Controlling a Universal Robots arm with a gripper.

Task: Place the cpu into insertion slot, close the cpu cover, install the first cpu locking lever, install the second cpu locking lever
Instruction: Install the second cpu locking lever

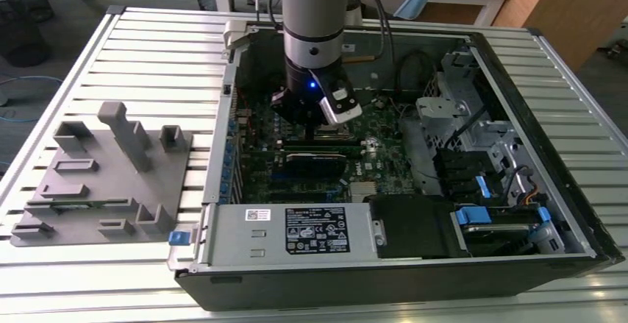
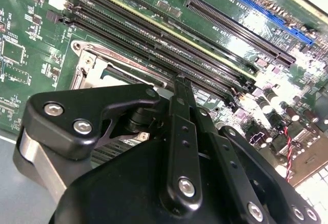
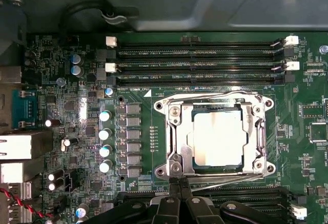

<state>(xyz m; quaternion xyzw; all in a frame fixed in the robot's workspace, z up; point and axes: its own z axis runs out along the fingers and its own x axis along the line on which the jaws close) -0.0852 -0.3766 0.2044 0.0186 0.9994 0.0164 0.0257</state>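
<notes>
In the exterior view the grey and pale blue robot arm (image 1: 316, 14) reaches straight down into the open black computer case (image 1: 393, 279) that lies on its side on the ribbed metal worktop (image 1: 147, 58). The black gripper (image 1: 316, 126) hangs low over the green motherboard (image 1: 387, 154), close above the area of the long black memory slots (image 1: 319, 144).

In the first wrist view the small flat square cpu with its dull silver-grey metal top (image 3: 218, 137) sits seated in the square insertion slot with the silvery metal rim (image 3: 174, 112). The thin hinged metal cpu cover (image 3: 215, 101) lies flat down over the socket, and the chip's bright top shows through the cover's large square window. The gripper's black fingers (image 3: 173, 185) stand pressed together, clenched on nothing, with their tips just beside the socket edge that faces the lower row of memory slots.

In the second wrist view the fingers (image 2: 182, 101) again meet at a narrow point just above the socket frame (image 2: 89, 67), next to the rows of memory slots (image 2: 154, 39).

A grey moulded parts fixture (image 1: 103, 183) rests on the worktop at the exterior view's left of the case, and the white-labelled power supply (image 1: 290, 231) fills the case's near corner.
</notes>
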